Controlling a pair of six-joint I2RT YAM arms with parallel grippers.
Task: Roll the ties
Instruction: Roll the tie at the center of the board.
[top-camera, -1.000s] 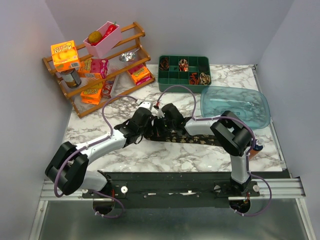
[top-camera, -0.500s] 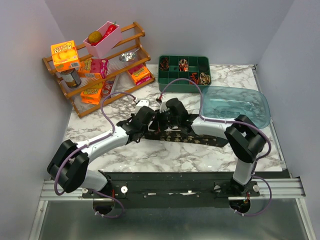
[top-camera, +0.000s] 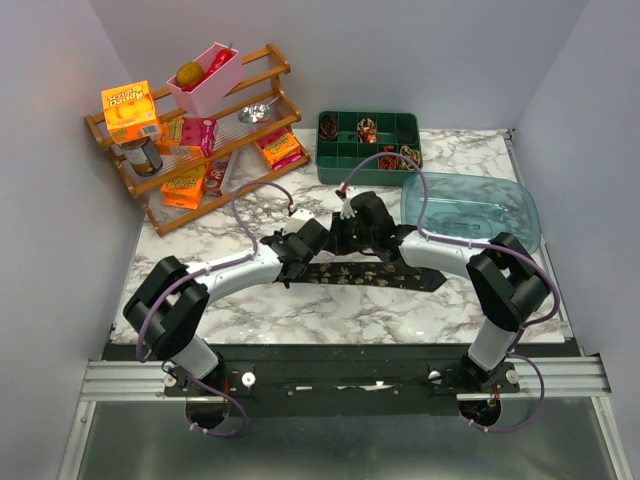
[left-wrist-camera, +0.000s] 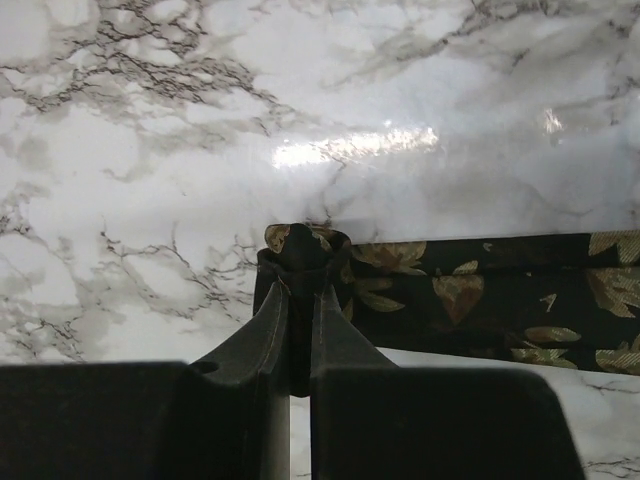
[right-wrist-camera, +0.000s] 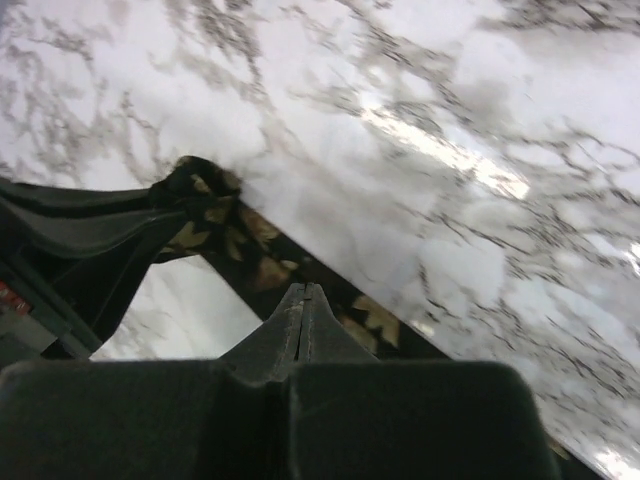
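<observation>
- A long, dark fabric necktie (top-camera: 385, 275) with tan-gold leaves lies flat across the middle of the white marble table (top-camera: 300, 310). It runs from the table's centre toward its right edge.
- The left hand (top-camera: 316, 246) is at the necktie's (left-wrist-camera: 470, 300) left end. Its jaws are narrow and pinch the bunched, folded-over tip of the fabric between them (left-wrist-camera: 300, 288).
- The right hand (top-camera: 345, 240) is just beside the left, farther along the same necktie (right-wrist-camera: 255, 250). Its fingers are pressed fully together with nothing between them (right-wrist-camera: 303, 297). The tips sit over the patterned strip; contact cannot be told.
- At the table's far edge stands a dark green compartment tray (top-camera: 340, 165), with small coiled ties (top-camera: 388, 157) in some of its cells.
- A clear blue-green plastic tub (top-camera: 470, 208) is near the right edge, just beside the tray.
- A wooden rack (top-camera: 255, 60) of boxes fills the far left corner.
</observation>
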